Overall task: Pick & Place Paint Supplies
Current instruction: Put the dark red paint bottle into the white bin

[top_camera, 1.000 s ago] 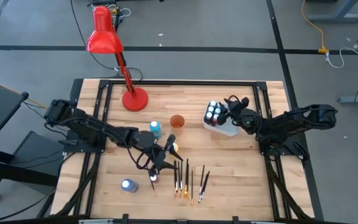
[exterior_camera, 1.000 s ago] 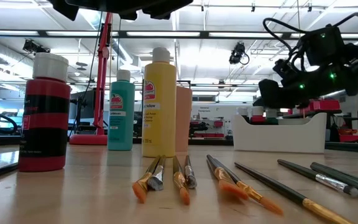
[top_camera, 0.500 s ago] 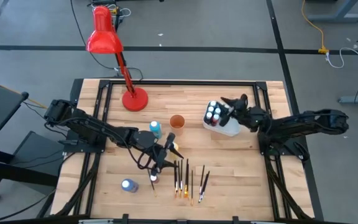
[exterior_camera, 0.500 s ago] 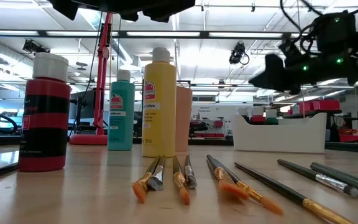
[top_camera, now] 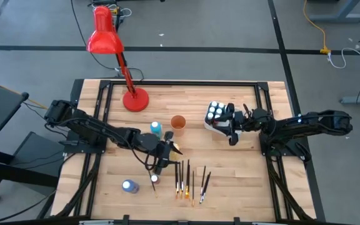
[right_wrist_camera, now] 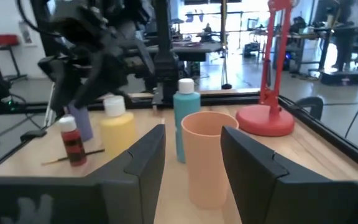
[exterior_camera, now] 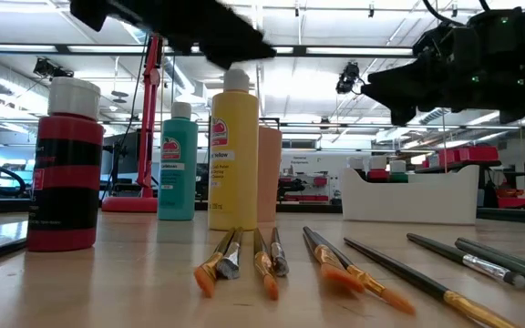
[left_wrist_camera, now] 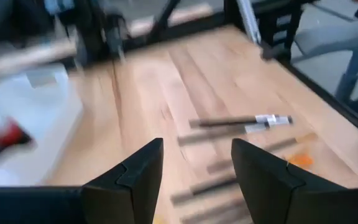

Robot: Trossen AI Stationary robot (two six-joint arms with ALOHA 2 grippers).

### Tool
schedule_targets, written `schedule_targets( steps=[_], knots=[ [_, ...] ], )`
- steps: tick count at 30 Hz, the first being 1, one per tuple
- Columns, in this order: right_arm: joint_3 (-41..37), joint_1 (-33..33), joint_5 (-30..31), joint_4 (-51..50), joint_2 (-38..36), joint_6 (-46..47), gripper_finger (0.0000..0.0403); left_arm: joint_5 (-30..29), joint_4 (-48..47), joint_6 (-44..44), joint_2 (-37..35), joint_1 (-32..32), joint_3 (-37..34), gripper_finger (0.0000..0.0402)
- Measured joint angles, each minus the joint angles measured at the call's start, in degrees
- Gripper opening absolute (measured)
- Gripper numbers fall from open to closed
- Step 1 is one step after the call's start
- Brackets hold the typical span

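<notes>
Several dark-handled paintbrushes point(top_camera: 189, 178) lie side by side on the table near its front edge, orange tips toward me in the low view point(exterior_camera: 272, 260). A red bottle point(exterior_camera: 62, 164), a teal bottle point(exterior_camera: 178, 173) and a yellow bottle point(exterior_camera: 233, 150) stand upright; a white-capped blue bottle point(top_camera: 129, 185) stands at the near left. More bottles point(top_camera: 214, 110) stand in the white tub point(top_camera: 212, 125). My left gripper point(left_wrist_camera: 196, 143) hovers open above the yellow bottle and the brushes. My right gripper point(right_wrist_camera: 192, 129) is open beside the tub, level, facing the orange cup point(right_wrist_camera: 207, 155).
A red desk lamp point(top_camera: 135, 99) stands at the far left of the table. The orange cup point(top_camera: 178, 122) stands between the teal bottle and the tub. Bare wood shows at the near right, beyond the brushes. A black frame runs round the table's edges.
My right gripper has risen from above the tub and swung round, from pointing steeply down to pointing level toward the table's left, now at the tub's near side. My left gripper has rolled about its own line above the yellow bottle and tipped downward.
</notes>
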Motion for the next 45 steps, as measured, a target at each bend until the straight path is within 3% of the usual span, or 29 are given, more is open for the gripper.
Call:
schedule_targets(
  steps=[5,7,10,22,32,40,45],
  knots=[
    [0.00,0.65,0.02,-0.17,0.00,-0.81,0.0160,5.66,-7.08,-4.39,0.12,-1.36,-0.13,0.0201],
    [0.00,0.67,0.00,-0.31,0.02,-1.23,0.0160,9.43,-6.93,-4.68,0.32,-2.56,-0.26,0.0201],
    [0.00,0.68,0.02,-0.77,0.02,-2.19,0.0164,10.41,-5.65,-5.81,-0.19,-4.64,0.19,0.0201],
    [0.00,2.21,0.04,-2.08,0.04,-1.65,0.0217,3.26,-18.13,-9.56,0.03,-10.77,-0.02,0.0201],
    [0.00,4.58,2.81,-2.25,0.04,-0.27,0.0217,1.17,-18.63,-12.12,0.02,-14.99,-0.02,0.0201],
    [0.00,6.13,5.03,-2.45,0.04,-0.28,0.0217,-2.92,-24.32,-14.96,0.02,-16.09,-0.02,0.0200],
    [0.00,6.21,5.05,-2.45,0.04,-0.28,0.0217,-3.25,-24.03,-12.56,0.02,-16.05,-0.02,0.0155]
  ],
)
